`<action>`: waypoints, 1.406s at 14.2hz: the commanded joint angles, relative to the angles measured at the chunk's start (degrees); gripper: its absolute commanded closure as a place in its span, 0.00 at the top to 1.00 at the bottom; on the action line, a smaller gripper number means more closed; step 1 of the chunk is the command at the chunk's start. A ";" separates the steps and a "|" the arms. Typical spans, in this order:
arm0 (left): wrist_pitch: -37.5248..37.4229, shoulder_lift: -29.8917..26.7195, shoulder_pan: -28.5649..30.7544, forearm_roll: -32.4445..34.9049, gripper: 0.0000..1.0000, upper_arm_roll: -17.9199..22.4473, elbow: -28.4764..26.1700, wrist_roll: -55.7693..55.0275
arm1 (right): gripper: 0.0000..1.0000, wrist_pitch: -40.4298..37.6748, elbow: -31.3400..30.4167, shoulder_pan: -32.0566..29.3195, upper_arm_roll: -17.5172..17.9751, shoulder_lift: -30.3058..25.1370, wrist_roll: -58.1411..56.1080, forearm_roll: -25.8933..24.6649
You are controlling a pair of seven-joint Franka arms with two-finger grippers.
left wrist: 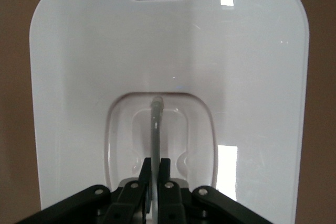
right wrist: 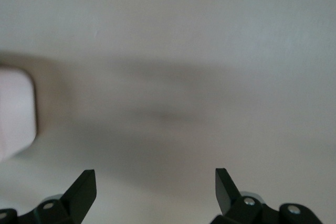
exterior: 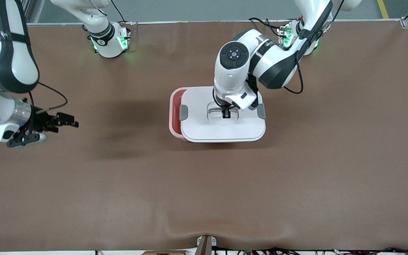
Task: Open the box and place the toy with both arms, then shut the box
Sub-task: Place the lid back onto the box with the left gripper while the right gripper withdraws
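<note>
Counter (exterior: 296,184): brown, filling most of the frame. Box (exterior: 175,113): centre of frame, slightly above middle; pink tub with pink inside showing at the edge toward the right arm's end. White lid (exterior: 221,132) sits offset on it. Left pincer (exterior: 226,114): clamped on the lid's centre handle (left wrist: 155,129). Right pincer (exterior: 44,129): middle left of frame, over bare counter, fingers apart, moving.

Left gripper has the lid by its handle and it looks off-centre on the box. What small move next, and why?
Probably slide the lid toward the right arm's end: the left gripper is shut on the handle, and a strip of the box shows uncovered there. The right gripper is moving, open.
</note>
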 commanded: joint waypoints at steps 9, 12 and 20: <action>3.13 3.69 -4.52 4.70 0.00 0.50 1.70 -6.61 | 1.00 -25.84 10.36 -1.73 0.08 -5.45 0.74 -8.83; 3.92 3.77 -4.52 4.80 0.00 0.41 1.70 -7.84 | 1.00 -18.31 10.36 -1.56 0.17 -5.98 1.09 -10.86; 4.80 5.27 -6.63 6.02 0.00 0.50 1.61 -9.07 | 1.00 -8.96 10.45 -0.33 0.79 -7.91 7.50 -10.86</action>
